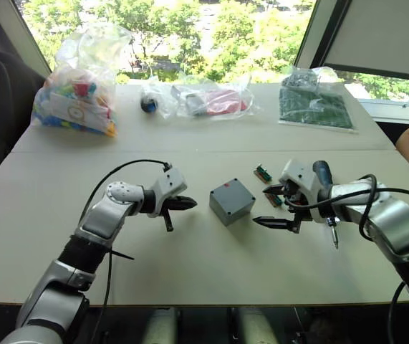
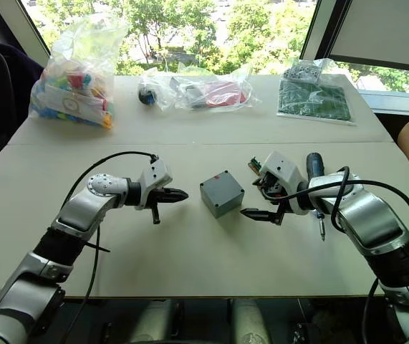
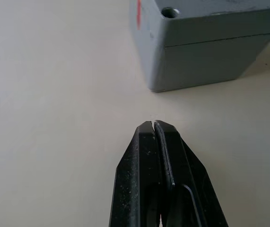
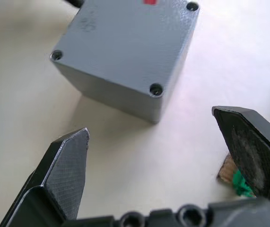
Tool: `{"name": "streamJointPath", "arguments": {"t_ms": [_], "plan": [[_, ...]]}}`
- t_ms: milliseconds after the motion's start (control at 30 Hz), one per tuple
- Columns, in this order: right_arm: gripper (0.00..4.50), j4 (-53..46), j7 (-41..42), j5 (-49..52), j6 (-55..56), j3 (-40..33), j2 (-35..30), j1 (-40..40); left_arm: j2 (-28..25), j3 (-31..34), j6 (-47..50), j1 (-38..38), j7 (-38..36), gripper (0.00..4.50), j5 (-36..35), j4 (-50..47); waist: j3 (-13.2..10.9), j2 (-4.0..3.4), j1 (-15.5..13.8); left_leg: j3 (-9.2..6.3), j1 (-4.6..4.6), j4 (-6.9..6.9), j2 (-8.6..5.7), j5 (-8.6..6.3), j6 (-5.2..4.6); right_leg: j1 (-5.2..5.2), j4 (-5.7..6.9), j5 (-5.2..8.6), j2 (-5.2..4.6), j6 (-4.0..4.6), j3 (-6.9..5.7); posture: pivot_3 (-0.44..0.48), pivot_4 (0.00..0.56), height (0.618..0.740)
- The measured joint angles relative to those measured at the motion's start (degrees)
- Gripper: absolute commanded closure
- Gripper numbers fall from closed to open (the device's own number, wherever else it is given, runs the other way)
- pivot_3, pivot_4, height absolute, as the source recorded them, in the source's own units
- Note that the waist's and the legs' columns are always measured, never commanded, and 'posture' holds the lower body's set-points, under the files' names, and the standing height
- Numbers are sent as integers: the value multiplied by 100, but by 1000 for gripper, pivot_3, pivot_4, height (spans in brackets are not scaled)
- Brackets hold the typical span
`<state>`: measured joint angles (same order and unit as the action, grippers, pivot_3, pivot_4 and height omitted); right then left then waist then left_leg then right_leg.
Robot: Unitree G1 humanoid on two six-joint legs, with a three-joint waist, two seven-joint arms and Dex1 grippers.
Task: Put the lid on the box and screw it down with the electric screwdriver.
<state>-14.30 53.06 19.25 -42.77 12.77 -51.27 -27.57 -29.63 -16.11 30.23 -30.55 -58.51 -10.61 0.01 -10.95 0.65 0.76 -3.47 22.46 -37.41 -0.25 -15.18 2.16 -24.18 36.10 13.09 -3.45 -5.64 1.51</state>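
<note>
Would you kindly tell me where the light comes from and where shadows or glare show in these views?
Left eye view: daylight from the windows behind the table, foliage outside washed bright. Left wrist view: the box casts a soft shadow at its base. Right wrist view: pale glare on the tabletop beside the lid.

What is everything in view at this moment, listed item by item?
box: 1, grey, lid on, table centre, between the hands
electric screwdriver: 1, dark, beside right hand
small circuit boards: a few, green-brown, near right hand
bag of toys: 1, multicoloured, far left
clear bags of parts: far centre
bag of green boards: 1, far right
table: 1, beige
left hand: black, shut, empty
right hand: black, open, empty
</note>
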Motion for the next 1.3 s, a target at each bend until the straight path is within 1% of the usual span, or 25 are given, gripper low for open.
{"name": "streamJointPath", "arguments": {"t_ms": [67, 133, 233, 533, 933, 1033, 1100, 1167, 1233, 1300], "plan": [[24, 183, 112, -143, 215, 241, 150, -8, 157, 0, 150, 27, 97, 4500, -44, -227, 0, 0, -6, 0, 0, 0, 0, 0, 0, 1, 1, 0, 0, 0, 0, 0, 150, 740], [24, 223, 238, -197, 262, 414, 280, 0, 345, -5, 206, 26, 240, 4500, -66, -247, 0, 0, 1, 0, 0, 0, -1, 0, 0, 1, 1, 0, 0, 0, 0, 0, 150, 740], [24, 129, 325, -157, 162, 430, 350, 27, 490, -6, 220, 3, 391, 4500, -64, -235, 0, 0, 15, -1, -2, 0, 0, 0, 0, 0, 3, 0, 1, -1, 0, 0, 150, 740], [24, -238, 332, 75, -419, 243, 509, 121, 484, 58, 213, -129, 561, 4500, -27, -38, 0, 0, 6, -1, -3, 0, 0, 0, 0, 1, 3, 0, 2, 0, 0, 0, 150, 740], [24, -367, 248, 127, -532, 211, 545, 168, 469, 107, 199, -150, 452, 4500, -13, 37, 0, 0, 5, -2, -3, 0, 0, 0, 1, 1, 4, -1, 2, 0, 0, 0, 150, 740], [24, -333, 263, 267, -579, -148, 467, 167, 366, 112, 287, -147, 287, 4500, -132, -140, 0, 0, 2, 0, -2, -1, 0, 0, 1, 1, 3, -1, 1, 0, 0, 0, 150, 740], [24, -100, 285, 445, -649, -560, 398, 92, 340, 121, 402, -136, 220, 4500, -223, -267, 0, 0, -8, 0, -2, -2, -1, 1, 1, 4, 2, -1, -1, 0, 0, 0, 150, 740], [24, 354, 310, 539, -664, -1021, 266, -102, 319, 123, 469, -123, 186, 4500, -269, -346, 0, 0, -7, 0, -2, -4, -2, 0, 1, 6, 1, 0, -2, 0, 0, 0, 150, 740], [24, 651, 344, 556, -609, -1205, 189, -264, 295, 122, 476, -123, 188, 4500, -267, -349, 0, 0, -1, 0, -4, -1, -2, 0, 1, 5, 1, 0, 0, 1, 0, 0, 150, 740], [24, 938, 366, 530, -468, -1227, 177, -366, 268, 122, 475, -126, 191, 4500, -262, -349, 0, 0, 15, 0, -6, 3, 0, 0, 1, 5, 2, 0, 2, 0, 0, 0, 150, 740]]}}
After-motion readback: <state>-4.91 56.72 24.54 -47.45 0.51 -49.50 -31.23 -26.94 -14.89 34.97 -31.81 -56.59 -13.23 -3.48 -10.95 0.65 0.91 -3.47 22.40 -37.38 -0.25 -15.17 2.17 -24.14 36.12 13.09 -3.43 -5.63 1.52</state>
